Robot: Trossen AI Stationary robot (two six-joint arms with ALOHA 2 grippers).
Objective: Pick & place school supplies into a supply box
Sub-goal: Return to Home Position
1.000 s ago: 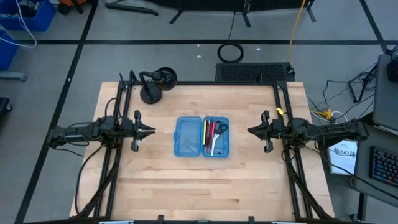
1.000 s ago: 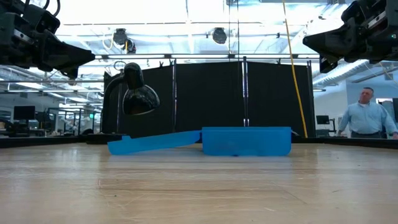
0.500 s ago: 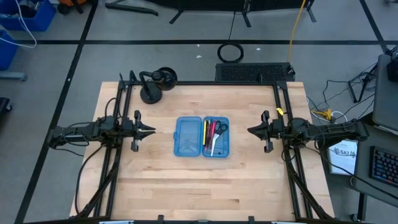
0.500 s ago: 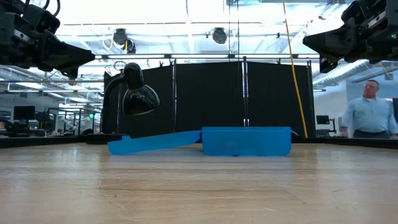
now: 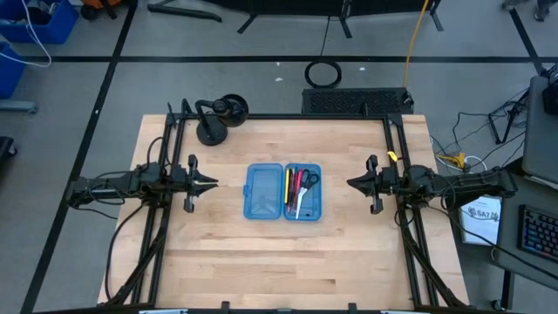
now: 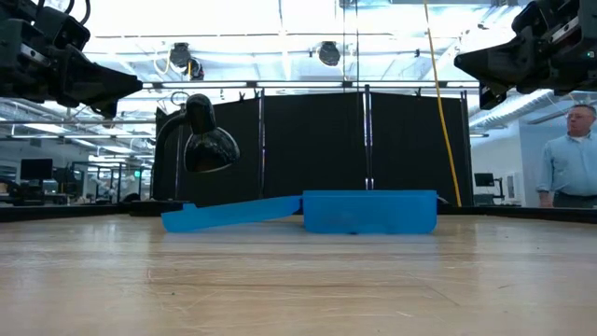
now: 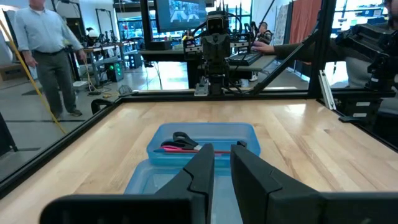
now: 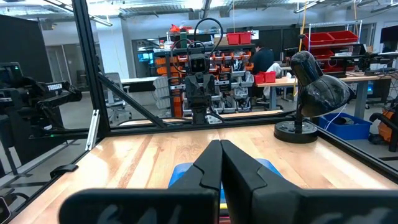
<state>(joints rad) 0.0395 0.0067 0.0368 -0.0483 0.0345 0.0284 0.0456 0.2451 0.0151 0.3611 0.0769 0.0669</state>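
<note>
The blue supply box (image 5: 283,192) lies open on its two halves at the table's middle. Its right half (image 5: 302,192) holds the school supplies: a yellow pencil (image 5: 289,186), red and pink markers (image 5: 296,185), black-handled scissors (image 5: 309,180) and dark pens. Its left half (image 5: 263,192) holds nothing. The scissors (image 7: 183,140) also show in the left wrist view. My left gripper (image 5: 214,184) hovers left of the box, its fingers a narrow gap apart (image 7: 222,155), and is empty. My right gripper (image 5: 350,183) hovers right of the box, shut and empty (image 8: 221,149). Both hang well above the table (image 6: 135,86) (image 6: 459,58).
A black desk lamp (image 5: 218,118) stands at the table's far left corner. Black frame rails (image 5: 279,116) run along the table's far, left and right edges. Bare wood lies in front of the box. A person (image 6: 571,154) stands in the room beyond the table.
Both arms and the box have kept still. The person in the room beyond the table has walked toward the right of the low view.
</note>
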